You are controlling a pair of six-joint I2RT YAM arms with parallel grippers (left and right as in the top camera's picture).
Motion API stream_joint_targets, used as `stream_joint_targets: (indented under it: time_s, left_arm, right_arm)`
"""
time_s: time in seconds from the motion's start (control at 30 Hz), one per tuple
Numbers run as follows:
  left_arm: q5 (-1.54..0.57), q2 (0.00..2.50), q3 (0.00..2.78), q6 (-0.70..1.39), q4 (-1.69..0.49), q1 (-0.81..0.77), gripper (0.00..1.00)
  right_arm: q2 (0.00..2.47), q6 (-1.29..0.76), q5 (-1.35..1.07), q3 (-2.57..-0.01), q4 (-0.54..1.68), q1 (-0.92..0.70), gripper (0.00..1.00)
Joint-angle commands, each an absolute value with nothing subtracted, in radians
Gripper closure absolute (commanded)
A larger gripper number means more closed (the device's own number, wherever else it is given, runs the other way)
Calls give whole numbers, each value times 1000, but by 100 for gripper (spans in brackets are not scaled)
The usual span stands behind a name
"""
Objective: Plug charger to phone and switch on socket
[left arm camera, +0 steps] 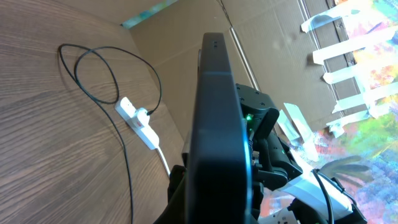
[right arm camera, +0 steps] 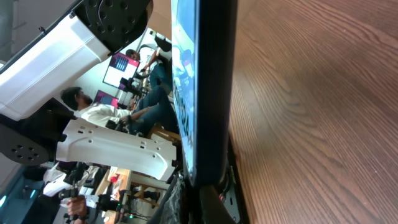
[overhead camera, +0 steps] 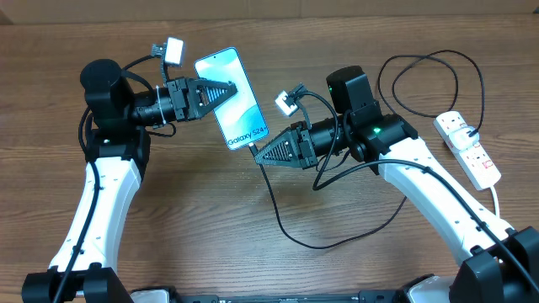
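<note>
Left gripper (overhead camera: 226, 91): jaws pinching long edge of slim rectangular smartphone (overhead camera: 237, 109), glossy light-blue screen, black rim, held above wood-grain table (overhead camera: 194, 219). Right gripper (overhead camera: 259, 154): jaws pressed together on plug end of thin black charger cable (overhead camera: 322, 247) at smartphone's lower end. White elongated plastic power strip (overhead camera: 469, 149) lies flat at far right.

Wood-grain table (overhead camera: 210, 219) noted. A brown cardboard panel (left arm camera: 180, 56) stands at its edge. White tape strips (left arm camera: 348, 48) cross a multicoloured sheet (left arm camera: 379, 62). Background: seated person in white shirt (right arm camera: 99, 115) and pink-lit monitor (right arm camera: 121, 68).
</note>
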State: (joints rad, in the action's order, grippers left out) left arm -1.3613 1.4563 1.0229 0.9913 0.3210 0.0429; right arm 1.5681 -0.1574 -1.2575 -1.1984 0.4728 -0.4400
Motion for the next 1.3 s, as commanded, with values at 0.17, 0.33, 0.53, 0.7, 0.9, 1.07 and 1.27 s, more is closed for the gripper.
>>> stream_joint_targets:
  time_s: [0.17,0.33,0.53,0.7,0.9,1.07,1.27]
  left_arm:
    - [-1417,1440,1034,972,326,29,96]
    - [-1452,1440,1034,963,326,17,96]
    - [-1536,1440,1034,937,326,15,95]
    - [-1542,1440,1034,919,326,-8,96]
    - [-1542,1440,1034,900,326,-47,95]
    - [-1547,1440,1034,897,318,-60,96]
    - [-1573,1440,1034,897,312,-60,96]
  right_arm:
    - [1565,-215,-1247,-1204,374,-430,96]
    - [1565,-214,-1246,-1204,344,-430,96]
    - [1565,-227,-1223,-1204,318,-430,96]
    - [1565,-266,-1223,-1204,260,-430,96]
    - [1565,-266,-1223,-1204,255,-430,96]
    - [1565,-266,-1223,-1204,255,-430,96]
    - [1565,-266,-1215,-1204,255,-430,96]
